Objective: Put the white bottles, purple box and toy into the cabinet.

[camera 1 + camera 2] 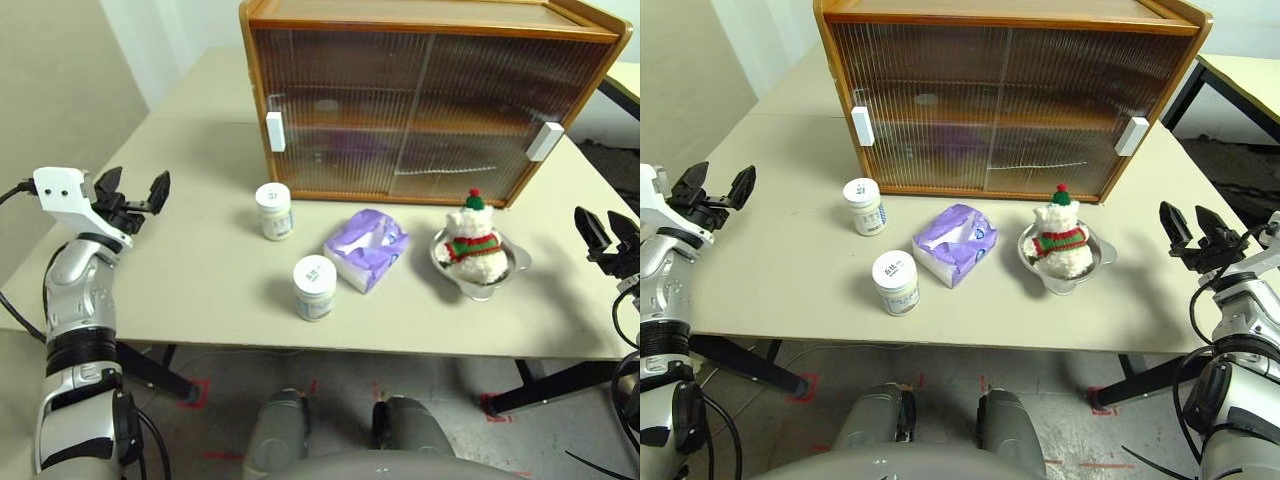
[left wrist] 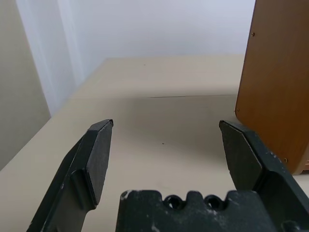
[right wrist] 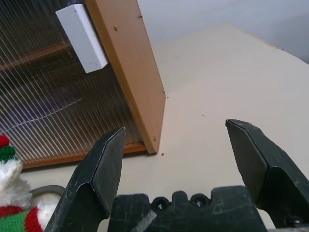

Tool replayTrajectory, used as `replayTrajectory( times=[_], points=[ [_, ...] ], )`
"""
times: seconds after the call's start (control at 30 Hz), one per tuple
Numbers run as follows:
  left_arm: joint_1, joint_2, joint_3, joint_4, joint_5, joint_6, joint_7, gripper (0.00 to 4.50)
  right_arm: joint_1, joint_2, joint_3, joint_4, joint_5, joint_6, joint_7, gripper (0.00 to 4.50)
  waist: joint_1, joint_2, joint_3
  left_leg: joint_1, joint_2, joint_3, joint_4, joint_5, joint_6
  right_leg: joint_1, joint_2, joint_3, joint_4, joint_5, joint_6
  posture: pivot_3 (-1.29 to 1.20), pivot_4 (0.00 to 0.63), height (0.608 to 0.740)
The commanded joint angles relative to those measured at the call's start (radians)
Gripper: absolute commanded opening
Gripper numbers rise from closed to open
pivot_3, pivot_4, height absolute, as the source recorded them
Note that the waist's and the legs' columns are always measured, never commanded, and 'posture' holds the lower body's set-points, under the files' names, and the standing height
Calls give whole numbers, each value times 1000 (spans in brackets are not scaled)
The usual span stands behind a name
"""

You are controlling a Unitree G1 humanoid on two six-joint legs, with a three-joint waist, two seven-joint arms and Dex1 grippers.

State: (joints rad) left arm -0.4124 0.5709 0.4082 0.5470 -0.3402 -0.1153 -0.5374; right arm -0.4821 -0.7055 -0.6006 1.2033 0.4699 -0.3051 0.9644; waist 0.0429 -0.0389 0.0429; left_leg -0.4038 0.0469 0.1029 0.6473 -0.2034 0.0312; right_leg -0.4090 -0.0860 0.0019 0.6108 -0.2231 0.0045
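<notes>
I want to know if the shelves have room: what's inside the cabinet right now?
The cabinet has both ribbed sliding doors shut. Through them show two shelves, a vague purple patch on the lower one and a pale blur above. What these are, and how much space is free, cannot be told.

The big orange-brown wooden cabinet with ribbed sliding doors (image 1: 420, 95) stands at the back of the pale beige table (image 1: 190, 260), both doors shut; in front of it sit two small white plastic jars with screw lids, one (image 1: 273, 210) near the cabinet's left corner and one (image 1: 315, 287) closer to the front edge. Right of the jars lies the soft purple tissue pack (image 1: 366, 248); right of that sits the little white plush snowman (image 1: 474, 245) in a shiny metal bowl (image 1: 500, 278).
</notes>
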Motion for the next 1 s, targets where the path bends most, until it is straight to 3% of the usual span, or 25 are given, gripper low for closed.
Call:
replayTrajectory(
  times=[0.03,0.33,0.57,0.7,0.83,1.0],
  points=[
    [-19,-13,-17,22,8,-9,0,4471,6,-18,-4,-25,2,1,-7,4485,3,0,0,0,0,0,0,0,0,0,0,0,0,0,0,157,7,740],
    [-57,-5,-15,35,-17,-47,-72,4471,29,-3,-25,-66,39,9,27,4485,3,0,0,0,0,0,0,0,0,0,0,0,0,0,0,149,0,740],
    [-108,37,15,58,-80,-30,-169,4471,64,30,-38,-202,145,191,187,4485,-4,0,0,0,0,0,0,0,0,0,1,0,0,0,0,127,0,740],
    [-116,52,-12,-54,-112,41,-216,3548,141,33,14,-501,211,374,292,4500,-4,1,0,-1,0,0,0,0,0,0,1,0,0,0,0,111,4,740],
    [-148,75,-69,-111,-93,98,-273,2067,237,50,73,-827,262,516,275,4500,0,1,0,-1,1,0,0,0,0,0,1,-1,0,0,0,100,7,740],
    [-192,87,-140,-118,-36,122,-284,141,293,81,125,-1048,294,603,229,4500,2,1,0,-1,1,0,0,0,0,0,0,-2,0,-1,0,96,0,740]
  ],
)
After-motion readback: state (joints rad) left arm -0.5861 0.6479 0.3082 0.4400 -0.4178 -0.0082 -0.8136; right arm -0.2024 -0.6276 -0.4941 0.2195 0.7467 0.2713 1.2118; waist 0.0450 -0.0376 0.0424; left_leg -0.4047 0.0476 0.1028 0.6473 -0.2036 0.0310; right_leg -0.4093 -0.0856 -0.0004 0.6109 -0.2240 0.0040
